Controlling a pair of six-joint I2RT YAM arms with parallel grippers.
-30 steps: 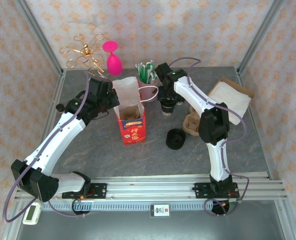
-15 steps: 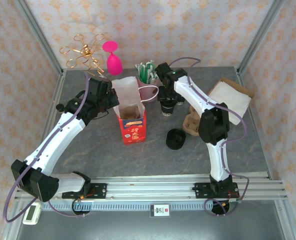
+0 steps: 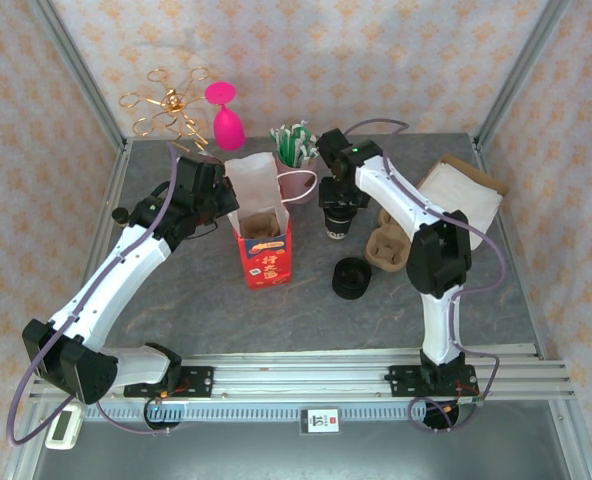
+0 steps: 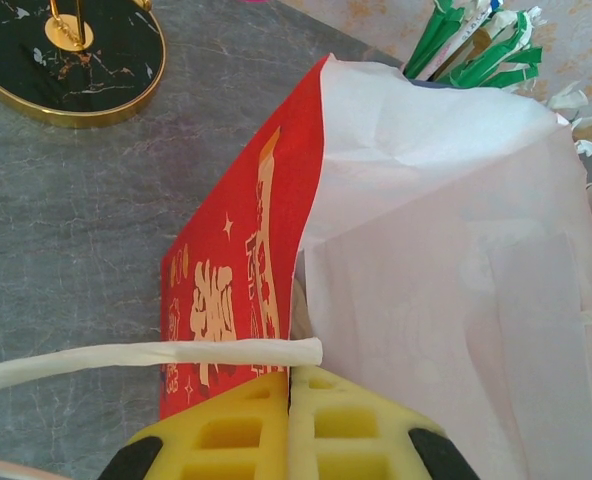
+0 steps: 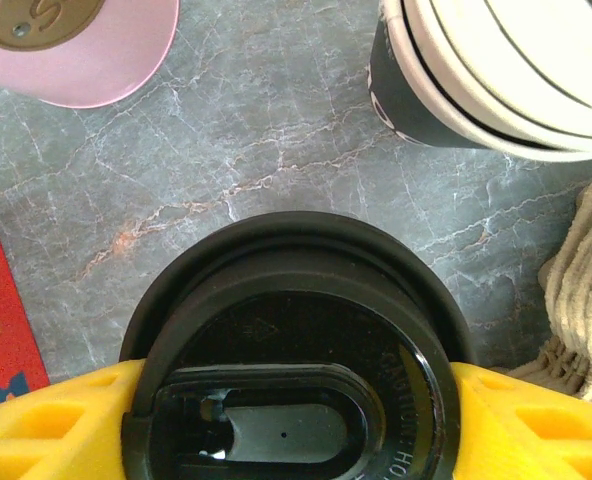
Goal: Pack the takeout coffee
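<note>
Notably, right claw (image 5: pixel 291 415) clasps the takeout coffee (image 5: pixel 276 320) — left claw (image 4: pixel 288 405) pinches the gold-lettered red bag (image 4: pixel 241 270).

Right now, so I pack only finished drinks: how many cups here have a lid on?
1. The lidded cup is held by the right gripper, to the right of the red bag. The stacked cups beside it are lidless; the arms may hide others.

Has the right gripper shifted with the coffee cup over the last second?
Yes. The right gripper, shut on the takeout coffee, has come slightly nearer the pile of black lids.
</note>
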